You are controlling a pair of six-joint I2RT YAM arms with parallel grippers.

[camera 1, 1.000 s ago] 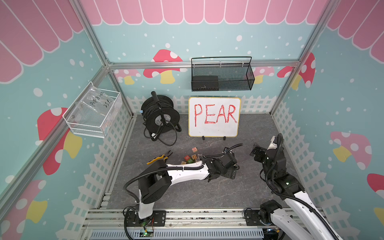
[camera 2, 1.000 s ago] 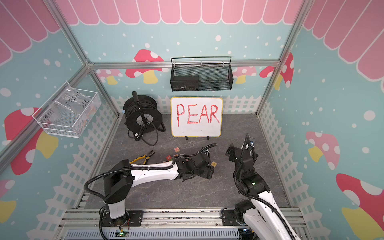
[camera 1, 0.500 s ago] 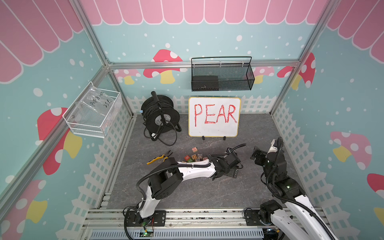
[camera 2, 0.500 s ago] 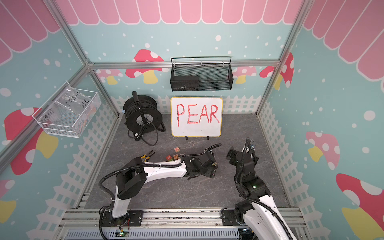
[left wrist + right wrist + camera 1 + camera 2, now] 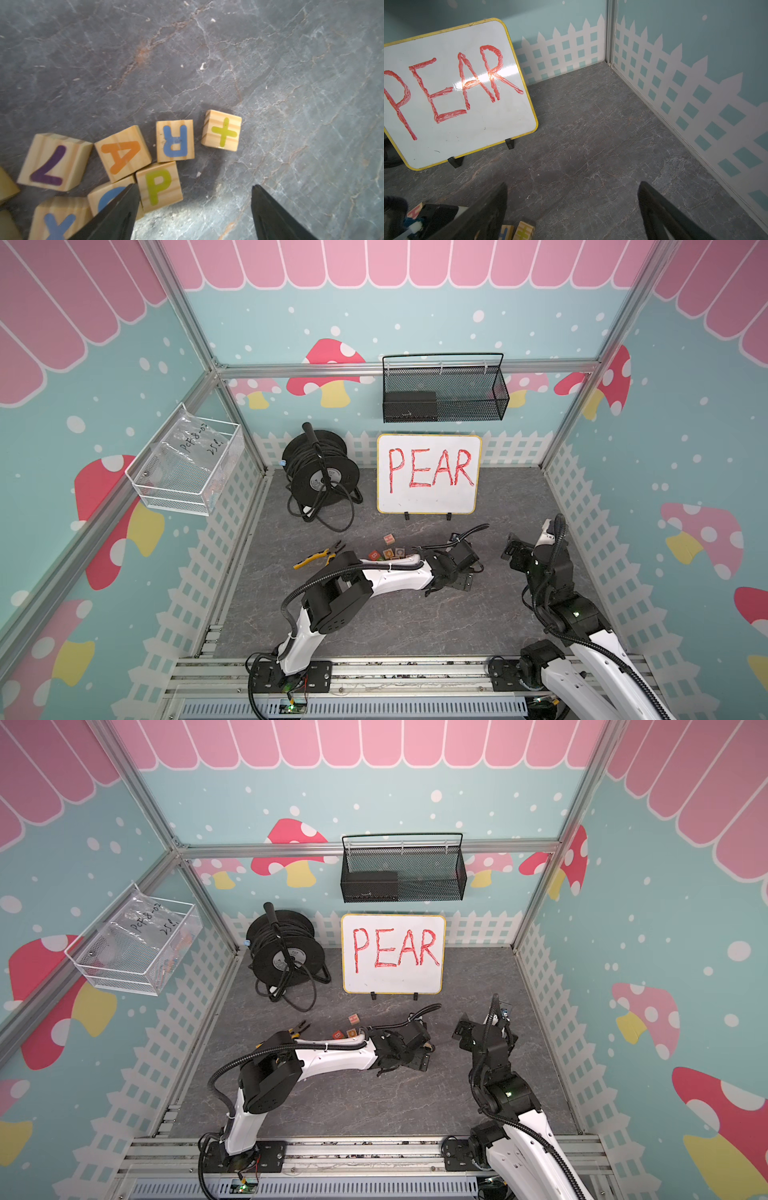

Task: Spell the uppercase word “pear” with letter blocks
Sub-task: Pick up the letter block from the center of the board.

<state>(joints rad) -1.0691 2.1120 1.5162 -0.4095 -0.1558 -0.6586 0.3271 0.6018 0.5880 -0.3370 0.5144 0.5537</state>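
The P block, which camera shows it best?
Left wrist view: the P block sits close up, letter readable. In both top views it cannot be made out beneath the left arm. The right wrist view catches only other blocks.

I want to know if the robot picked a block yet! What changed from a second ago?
The left arm swung its elbow inward and its left gripper slid slightly toward the right arm, open by the P block. Nothing was grabbed or dropped. The right gripper, also open, sank slightly; the whiteboard and the cable reel stayed put.
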